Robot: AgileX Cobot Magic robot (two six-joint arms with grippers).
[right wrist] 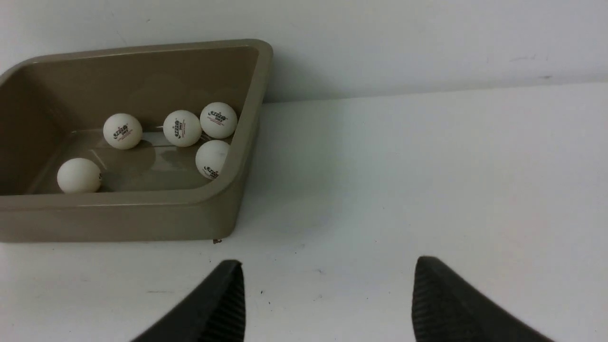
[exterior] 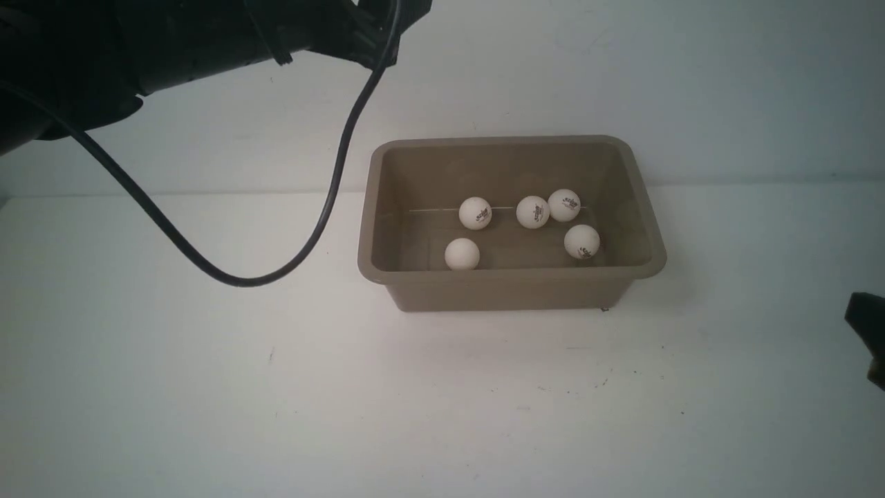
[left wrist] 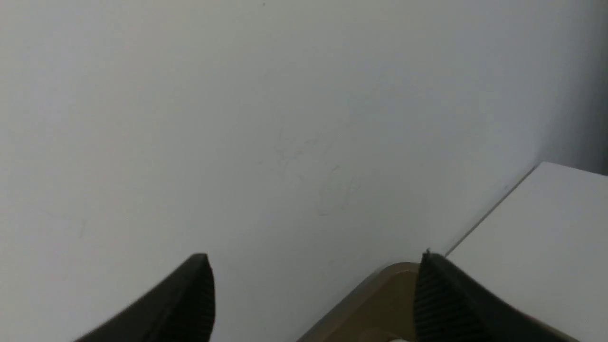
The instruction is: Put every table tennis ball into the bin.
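Note:
The taupe bin [exterior: 511, 289] stands at the back of the white table against the wall. Several white table tennis balls lie inside it: one at the front left [exterior: 462, 254], one behind it [exterior: 475, 212], two touching at the back [exterior: 532, 211], one at the front right [exterior: 581, 241]. The bin [right wrist: 118, 221] and balls [right wrist: 122, 131] also show in the right wrist view. My left gripper [left wrist: 313, 266] is open and empty, raised high facing the wall, with a corner of the bin [left wrist: 375, 304] below it. My right gripper [right wrist: 327, 275] is open and empty over bare table, right of the bin.
The left arm's black cable [exterior: 228, 277] hangs in a loop to the table left of the bin. The white wall [exterior: 622, 83] rises right behind the bin. A bit of the right arm [exterior: 868, 332] shows at the right edge.

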